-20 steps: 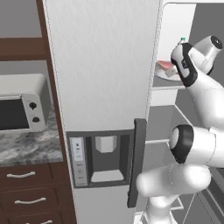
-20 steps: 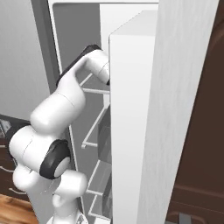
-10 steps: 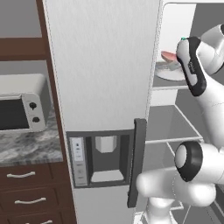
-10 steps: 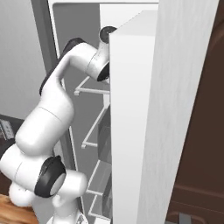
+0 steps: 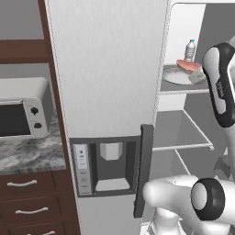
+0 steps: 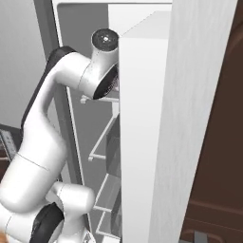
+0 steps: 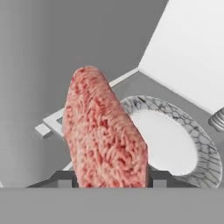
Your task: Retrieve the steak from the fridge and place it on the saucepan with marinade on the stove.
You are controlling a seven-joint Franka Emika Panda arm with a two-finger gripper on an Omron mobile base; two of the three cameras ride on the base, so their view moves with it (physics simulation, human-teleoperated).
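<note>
The steak (image 7: 103, 131), pinkish-red and marbled, stands on edge between my gripper's (image 7: 111, 180) two dark fingertips (image 7: 64, 179), and the gripper is shut on it. It hangs just above a marble-rimmed white plate (image 7: 199, 144). In the left base view the steak (image 5: 189, 66) sits over that plate (image 5: 174, 79) on the top shelf of the fridge (image 5: 105, 69), whose right door (image 6: 199, 118) stands open. My forearm (image 5: 220, 82) reaches in from the right. The saucepan and the stove are out of view.
A clear water bottle (image 5: 192, 47) stands behind the plate, and its ribbed body shows at the hand view's right edge. Wire shelves (image 5: 183, 137) lie below. A toaster oven (image 5: 23, 112) sits on the marble counter left of the fridge, above brown drawers (image 5: 27, 202).
My arm has drawn back, its elbow lower and more bent. The steak has shifted slightly up and to the right, off the plate, with the gripper.
</note>
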